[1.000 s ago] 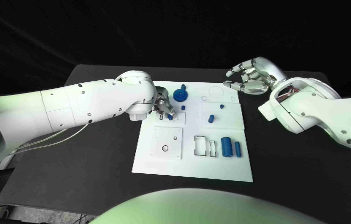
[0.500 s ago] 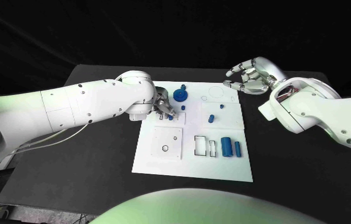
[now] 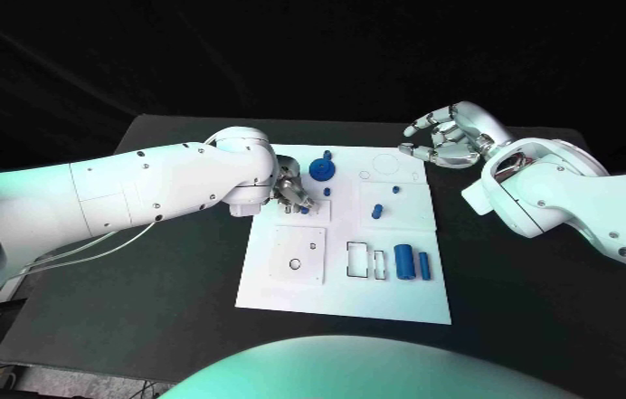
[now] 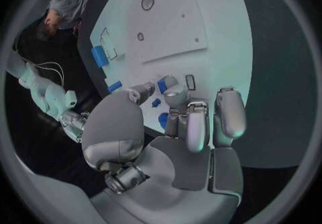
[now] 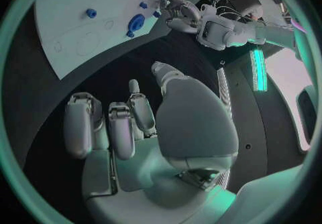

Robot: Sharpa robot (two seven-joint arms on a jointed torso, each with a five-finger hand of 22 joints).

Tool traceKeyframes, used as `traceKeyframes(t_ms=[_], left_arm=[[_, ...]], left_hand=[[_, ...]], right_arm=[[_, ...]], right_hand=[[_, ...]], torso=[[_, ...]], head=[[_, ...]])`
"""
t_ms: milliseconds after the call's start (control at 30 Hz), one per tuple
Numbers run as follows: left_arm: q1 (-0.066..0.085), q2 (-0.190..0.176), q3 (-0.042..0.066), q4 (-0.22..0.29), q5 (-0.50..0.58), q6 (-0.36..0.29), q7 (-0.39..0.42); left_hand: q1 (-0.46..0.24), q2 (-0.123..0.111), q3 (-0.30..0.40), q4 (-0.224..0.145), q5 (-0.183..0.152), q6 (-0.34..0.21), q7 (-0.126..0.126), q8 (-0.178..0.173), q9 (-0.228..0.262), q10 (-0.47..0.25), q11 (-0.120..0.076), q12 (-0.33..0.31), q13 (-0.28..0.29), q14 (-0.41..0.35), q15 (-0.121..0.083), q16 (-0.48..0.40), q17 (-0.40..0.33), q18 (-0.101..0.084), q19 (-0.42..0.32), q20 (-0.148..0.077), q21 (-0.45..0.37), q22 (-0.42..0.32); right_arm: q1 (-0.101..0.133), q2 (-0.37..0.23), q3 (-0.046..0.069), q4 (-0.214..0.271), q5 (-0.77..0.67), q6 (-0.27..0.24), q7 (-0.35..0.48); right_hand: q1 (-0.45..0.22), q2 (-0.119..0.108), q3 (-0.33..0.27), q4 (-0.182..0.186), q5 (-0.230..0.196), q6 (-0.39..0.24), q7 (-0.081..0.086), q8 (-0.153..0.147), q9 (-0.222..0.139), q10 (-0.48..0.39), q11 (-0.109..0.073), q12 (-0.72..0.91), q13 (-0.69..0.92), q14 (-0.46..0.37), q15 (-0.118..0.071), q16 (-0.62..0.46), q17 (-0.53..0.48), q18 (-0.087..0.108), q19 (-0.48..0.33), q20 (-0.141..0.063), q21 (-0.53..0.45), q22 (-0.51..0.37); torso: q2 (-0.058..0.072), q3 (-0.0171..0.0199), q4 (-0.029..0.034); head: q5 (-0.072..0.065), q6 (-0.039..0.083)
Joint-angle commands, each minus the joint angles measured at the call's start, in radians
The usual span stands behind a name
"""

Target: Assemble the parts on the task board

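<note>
Left hand pinches a small blue peg at the task board's left-centre plate, prob to seat it, while right hand hovers empty, fingers loosely curled, off the board's far-right corner

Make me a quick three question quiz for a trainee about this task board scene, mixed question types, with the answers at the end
1. True or false: the right hand rests on the task board.
2. Which hand has its fingertips down at a small blue part near the board's left edge? A) left hand B) right hand C) both
3. Fill in: the two blue cylinders lie side by side near the board's ______ edge, as the head view shows it.

Key
1. False: it hangs over the black table past the board's far right corner, holding nothing.
2. A
3. right
</note>
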Motion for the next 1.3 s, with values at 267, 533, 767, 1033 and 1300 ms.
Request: traceKeyframes(t_ms=[267,533,767,1033,1300], left_arm=[[0.016,-0.046,0.056,0.040,0.067,-0.027,-0.002],[0.077,-0.056,0.076,-0.020,0.105,0.006,0.003],[0.100,-0.026,0.078,-0.107,0.043,0.027,0.014],[0.103,0.025,0.064,-0.204,0.004,0.047,0.028],[0.096,0.066,0.040,-0.273,-0.002,0.094,0.034]], left_hand=[[0.048,-0.010,-0.006,0.018,-0.002,-0.042,0.010,-0.034,-0.015,-0.024,0.007,-0.032,-0.029,0.104,-0.002,0.004,0.263,-0.017,-0.006,-0.002,-0.021,0.085],[0.070,-0.021,-0.005,0.021,-0.003,-0.076,0.023,-0.075,-0.043,-0.046,0.017,-0.046,-0.038,0.104,0.006,0.004,0.263,-0.014,-0.018,0.003,-0.036,0.079],[0.074,-0.023,-0.008,0.024,-0.004,-0.089,0.031,-0.102,-0.066,-0.052,0.023,-0.043,-0.036,0.104,0.011,0.004,0.263,-0.014,-0.020,0.007,-0.040,0.080],[0.064,-0.014,-0.068,0.029,-0.004,-0.080,0.036,-0.121,-0.092,-0.053,0.028,-0.028,-0.024,0.104,0.017,0.004,0.263,-0.014,-0.019,0.014,-0.041,0.084],[0.071,-0.008,-0.088,0.028,-0.004,-0.079,0.036,-0.125,-0.099,-0.056,0.029,-0.029,-0.024,0.104,0.017,0.004,0.263,-0.013,-0.020,0.015,-0.043,0.084]], right_arm=[[-0.002,0.000,0.000,-0.014,-0.003,0.010,0.007],[-0.002,0.001,0.000,-0.022,-0.002,0.011,0.006],[-0.002,0.001,0.000,-0.023,-0.001,0.010,0.006],[-0.002,0.003,0.000,-0.022,-0.001,0.011,0.006],[-0.002,0.003,0.000,-0.021,-0.001,0.010,0.007]], right_hand=[[-0.012,-0.002,-0.001,0.006,-0.004,-0.003,-0.002,0.003,0.001,-0.006,0.001,-0.003,-0.001,0.099,0.001,-0.002,0.244,0.010,-0.009,-0.001,-0.005,0.156],[-0.014,-0.002,-0.002,0.007,-0.003,-0.004,-0.002,0.003,0.002,-0.006,0.001,-0.003,-0.001,0.099,0.001,-0.001,0.244,0.009,-0.008,-0.001,-0.004,0.157],[-0.014,-0.002,-0.002,0.007,-0.003,-0.004,-0.002,0.003,0.002,-0.006,0.001,-0.003,-0.001,0.099,0.001,-0.001,0.244,0.009,-0.008,-0.001,-0.004,0.157],[-0.014,-0.002,-0.002,0.007,-0.003,-0.004,-0.002,0.003,0.002,-0.006,0.001,-0.003,-0.001,0.099,0.001,-0.001,0.244,0.009,-0.008,-0.001,-0.004,0.157],[-0.015,-0.001,-0.003,0.006,-0.002,-0.004,-0.002,0.004,0.002,-0.006,0.001,-0.003,-0.002,0.099,0.000,-0.002,0.244,0.009,-0.008,-0.001,-0.005,0.157]], torso=[[-0.003,0.0009,0.0012],[0.001,0.0013,-0.0013],[0.003,0.0001,0.0005],[0.003,-0.0004,-0.0020],[0.003,-0.0005,-0.0010]], head=[[-0.002,0.000],[0.001,0.013],[0.004,0.024],[0.011,0.025],[0.012,0.022]])
